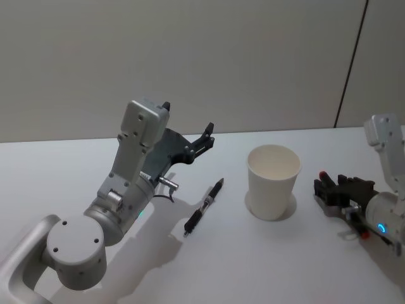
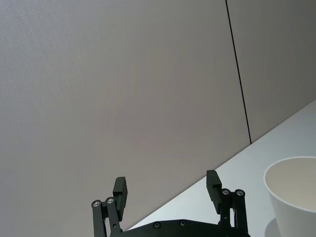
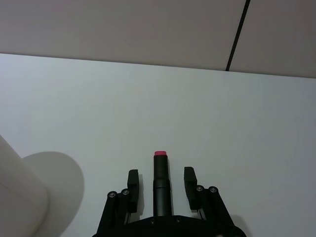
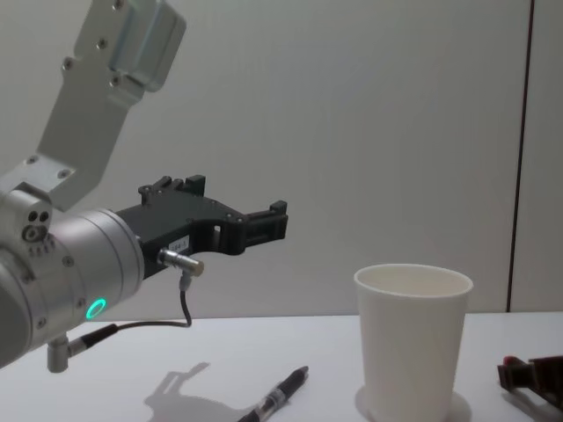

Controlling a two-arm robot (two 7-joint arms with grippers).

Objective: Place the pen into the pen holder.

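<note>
The pen holder is smooth matt white paper, the pen is glossy black plastic with a clear section, the table is smooth matt white, and the left gripper is matt black behind a satin silver-grey arm housing.

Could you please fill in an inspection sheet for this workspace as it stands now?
Surface: plain white table.
Job's things: black pen with a clear barrel lying flat, left of the upright white paper cup, apart from it.
Clutter: nothing seen.
Grippers: left gripper raised above the table behind the pen, jaws open; right gripper low by the table, right of the cup, jaws open with a red-tipped black rod between them.
Cables: thin dark cable looping from the left wrist.
Surroundings: plain beige wall with a dark vertical seam.
</note>
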